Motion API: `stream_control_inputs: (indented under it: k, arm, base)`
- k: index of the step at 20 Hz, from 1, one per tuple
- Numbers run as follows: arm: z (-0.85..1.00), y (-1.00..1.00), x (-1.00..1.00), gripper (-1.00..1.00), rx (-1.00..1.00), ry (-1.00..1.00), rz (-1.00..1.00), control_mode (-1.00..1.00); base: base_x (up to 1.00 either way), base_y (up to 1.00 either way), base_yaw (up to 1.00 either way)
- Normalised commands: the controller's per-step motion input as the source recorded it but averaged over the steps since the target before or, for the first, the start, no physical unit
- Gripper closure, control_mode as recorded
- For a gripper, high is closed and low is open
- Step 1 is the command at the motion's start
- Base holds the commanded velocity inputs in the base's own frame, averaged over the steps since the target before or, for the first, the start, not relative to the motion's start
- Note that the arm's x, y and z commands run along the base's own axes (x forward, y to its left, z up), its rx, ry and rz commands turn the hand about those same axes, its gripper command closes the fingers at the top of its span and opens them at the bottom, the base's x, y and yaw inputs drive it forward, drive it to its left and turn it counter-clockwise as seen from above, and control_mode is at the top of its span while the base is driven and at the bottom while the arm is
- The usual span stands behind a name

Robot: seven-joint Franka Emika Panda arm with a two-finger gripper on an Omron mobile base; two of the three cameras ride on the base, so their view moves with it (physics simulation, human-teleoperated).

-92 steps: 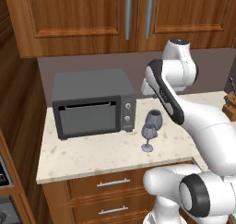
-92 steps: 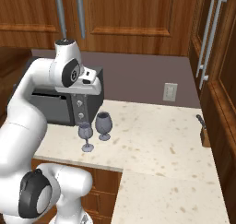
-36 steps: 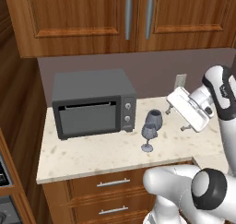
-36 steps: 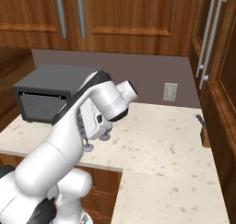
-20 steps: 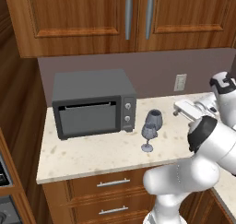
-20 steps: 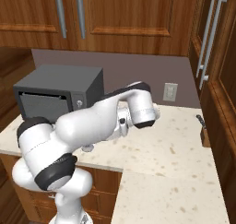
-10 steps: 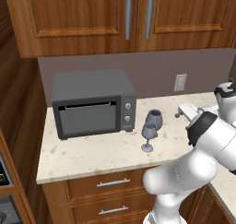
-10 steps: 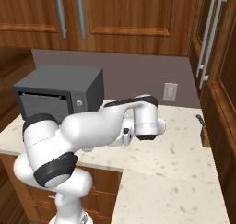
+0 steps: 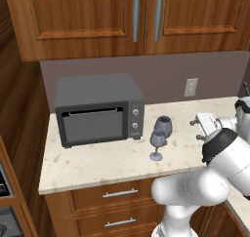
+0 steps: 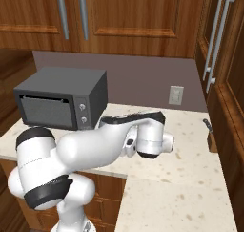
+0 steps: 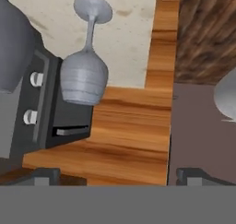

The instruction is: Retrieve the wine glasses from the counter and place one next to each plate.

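Observation:
Two wine glasses stand on the beige counter [image 9: 107, 164] just right of the microwave: the dark grey wide-bowled one [image 9: 164, 126] behind, the slimmer bluish one [image 9: 156, 143] in front. My gripper [image 9: 196, 129] hovers to their right at about bowl height, pointing left at them, open and apart from both. The hand view is rolled upside down. In it the slim glass [image 11: 85, 75] hangs left of centre, the dark glass [image 11: 14, 43] sits at the left edge, and the gripper [image 11: 120, 176] holds nothing. The gripper's finger plates are in view along the bottom. In the right base view my arm hides the glasses.
A dark grey microwave [image 9: 97, 109] sits at the counter's left end, close to the glasses. Brown wall cabinets [image 9: 146, 16] hang overhead. An outlet [image 9: 191, 87] is on the back wall. A knife block [image 10: 209, 133] stands at the far right by a tall cabinet.
The arm has swung from above the glasses out to the right. The hand has come down and turned to point left at them. Both glasses stayed put.

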Motion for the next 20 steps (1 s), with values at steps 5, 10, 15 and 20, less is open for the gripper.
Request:
stream_control_inputs:
  k: [5, 10, 15, 20]
  arm:
    - [-0.29, -0.27, 0.12, -1.0, -0.01, 0.0, -0.11, -1.0]
    - [-0.43, -0.17, 0.1, -1.0, -0.06, 0.01, -0.1, -1.0]
    - [-0.47, -0.11, 0.14, -1.0, -0.12, 0.0, -0.08, -1.0]
    - [-0.19, 0.0, 0.35, -1.0, -0.08, 0.01, -0.11, -1.0]
  base:
    - [0.0, 0.0, 0.0]
    - [0.0, 0.0, 0.0]
    - [0.0, 0.0, 0.0]
    - [0.0, 0.0, 0.0]
